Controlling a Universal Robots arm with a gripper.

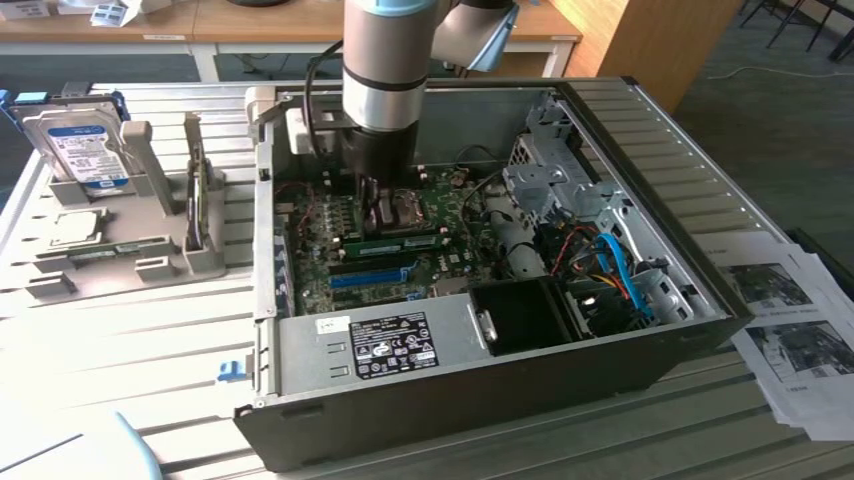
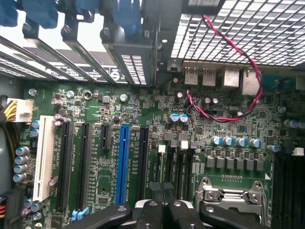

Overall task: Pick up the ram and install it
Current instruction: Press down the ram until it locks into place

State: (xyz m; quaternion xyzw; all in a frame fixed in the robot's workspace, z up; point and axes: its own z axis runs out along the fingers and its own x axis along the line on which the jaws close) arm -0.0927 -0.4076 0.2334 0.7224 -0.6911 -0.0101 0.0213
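We see the hand (image 1: 378,192) low inside the open computer case (image 1: 641,150), its fingers together and holding nothing. The ram (image 1: 396,242) lies flat in its slot on the motherboard (image 2: 143,143), just beside it. We judge that pressing should go straight down and evenly.

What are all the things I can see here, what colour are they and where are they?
computer case: one, dark grey, open, middle of the table
motherboard: one, green, inside the case
ram: one, green stick, lying on the motherboard
blue slot: one, on the motherboard
hard drive: one, silver with blue-white label, in the grey holder at the exterior view's left
printed papers: several, white, exterior view's right
gripper: one, black, shut, above the motherboard
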